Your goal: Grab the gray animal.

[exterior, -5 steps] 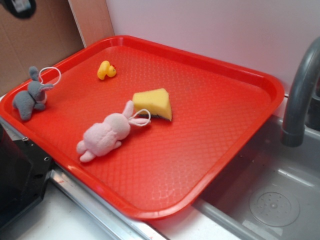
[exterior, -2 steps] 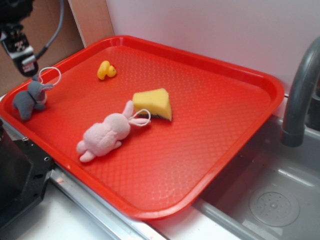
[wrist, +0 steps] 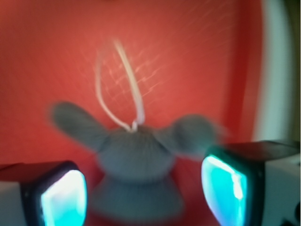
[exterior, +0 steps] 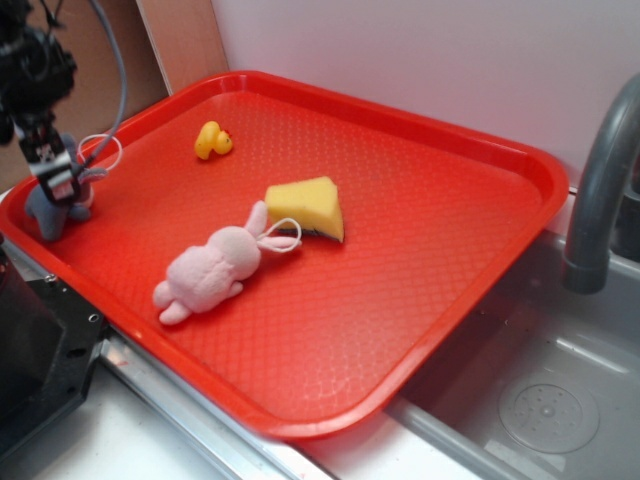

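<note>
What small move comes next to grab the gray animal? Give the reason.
Probably close the end effector. In the wrist view its fingers sit open on either side of the gray animal, whose body lies between them on the red tray.

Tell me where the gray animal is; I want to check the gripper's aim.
In the exterior view the gray animal lies at the red tray's far-left edge, directly under the gripper, left of the pink bunny.

Red plastic tray [exterior: 450,250] with a raised rim and textured floor, gray animal [exterior: 45,208] at its left edge, yellow rubber duck [exterior: 211,140] toward the back, yellow sponge wedge [exterior: 306,206] mid-tray, pink plush bunny [exterior: 212,266] touching the sponge's front-left.
</note>
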Robot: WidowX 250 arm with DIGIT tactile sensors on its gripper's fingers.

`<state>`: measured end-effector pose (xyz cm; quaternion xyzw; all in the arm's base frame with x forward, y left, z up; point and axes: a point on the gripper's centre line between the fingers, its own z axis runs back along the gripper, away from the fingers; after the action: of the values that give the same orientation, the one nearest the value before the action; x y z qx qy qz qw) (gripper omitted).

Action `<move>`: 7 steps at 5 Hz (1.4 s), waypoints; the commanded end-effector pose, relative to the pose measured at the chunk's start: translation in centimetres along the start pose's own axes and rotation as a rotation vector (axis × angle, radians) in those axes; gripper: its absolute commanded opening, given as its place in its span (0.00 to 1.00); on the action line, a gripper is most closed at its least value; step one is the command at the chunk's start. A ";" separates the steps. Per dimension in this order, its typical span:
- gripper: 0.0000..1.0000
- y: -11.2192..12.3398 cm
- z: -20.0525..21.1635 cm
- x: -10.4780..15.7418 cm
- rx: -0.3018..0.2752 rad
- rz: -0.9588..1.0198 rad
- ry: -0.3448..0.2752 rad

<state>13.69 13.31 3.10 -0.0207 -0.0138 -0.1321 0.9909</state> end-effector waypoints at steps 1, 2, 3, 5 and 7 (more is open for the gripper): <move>0.00 -0.6 -2.9 1.5 -0.023 0.038 0.028; 0.00 -0.8 -1.1 2.8 0.037 0.043 0.059; 0.00 -2.3 3.8 5.2 0.132 0.036 0.039; 0.00 -4.3 14.1 7.5 -0.010 0.084 -0.168; 0.00 -7.6 17.1 10.9 0.092 0.397 -0.126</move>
<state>21.42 3.49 19.36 0.0061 -0.0457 0.0748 0.9961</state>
